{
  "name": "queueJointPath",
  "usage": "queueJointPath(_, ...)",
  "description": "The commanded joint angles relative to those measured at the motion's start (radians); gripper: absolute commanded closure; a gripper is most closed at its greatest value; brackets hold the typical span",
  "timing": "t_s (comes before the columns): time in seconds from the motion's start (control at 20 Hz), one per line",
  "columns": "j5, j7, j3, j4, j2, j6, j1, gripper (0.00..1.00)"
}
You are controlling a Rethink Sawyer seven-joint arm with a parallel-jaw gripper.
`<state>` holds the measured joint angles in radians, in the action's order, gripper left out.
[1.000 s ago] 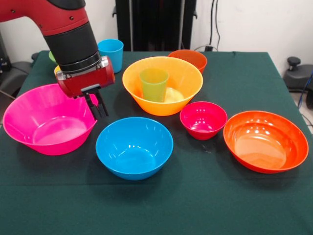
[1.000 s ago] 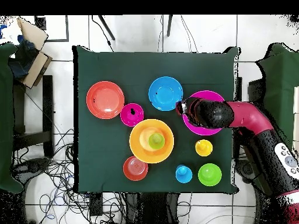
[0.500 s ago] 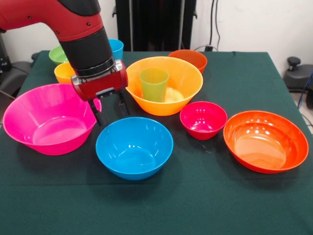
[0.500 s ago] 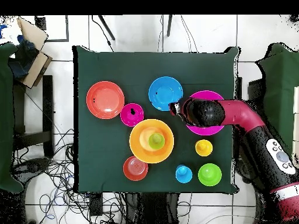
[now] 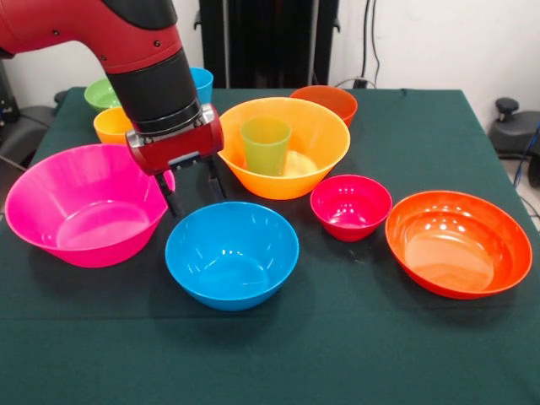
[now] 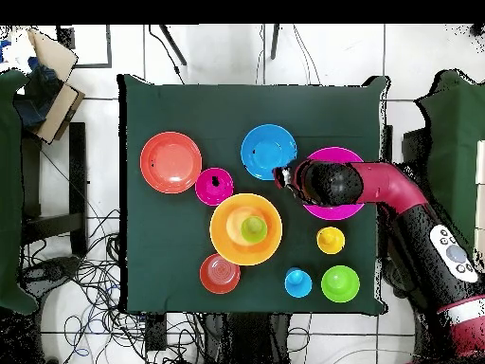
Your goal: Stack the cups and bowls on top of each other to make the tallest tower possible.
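The gripper [image 5: 191, 186] hung empty with fingers spread, left of centre, between the big pink bowl [image 5: 80, 205] and the medium blue bowl [image 5: 231, 254]; descent risked clipping either rim; the green cup [image 5: 265, 145] stood inside the big orange bowl [image 5: 316, 139] at upper centre; open cloth lay along the bottom and at the upper right.

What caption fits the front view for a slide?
Open gripper hovers between the big pink bowl and the medium blue bowl; green cup stands in the big orange bowl.
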<state>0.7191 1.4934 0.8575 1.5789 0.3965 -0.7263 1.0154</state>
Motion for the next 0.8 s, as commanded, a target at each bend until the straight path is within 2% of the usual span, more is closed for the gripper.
queueJointPath(0.05, 0.010, -0.126, -0.015, -0.013, -0.024, 0.017, -0.007, 0.00)
queueJointPath(0.3, -0.029, -0.156, 0.022, 0.029, 0.006, -0.013, 0.024, 0.00)
queueJointPath(0.35, -0.041, -0.146, 0.024, 0.047, 0.033, -0.028, 0.027, 0.00)
queueJointPath(0.55, -0.141, -0.080, 0.049, 0.147, 0.230, -0.137, 0.040, 0.00)
queueJointPath(0.65, -0.176, -0.078, 0.053, 0.153, 0.269, -0.176, 0.034, 0.00)
queueJointPath(0.8, -0.204, -0.084, 0.045, 0.152, 0.286, -0.192, 0.026, 0.00)
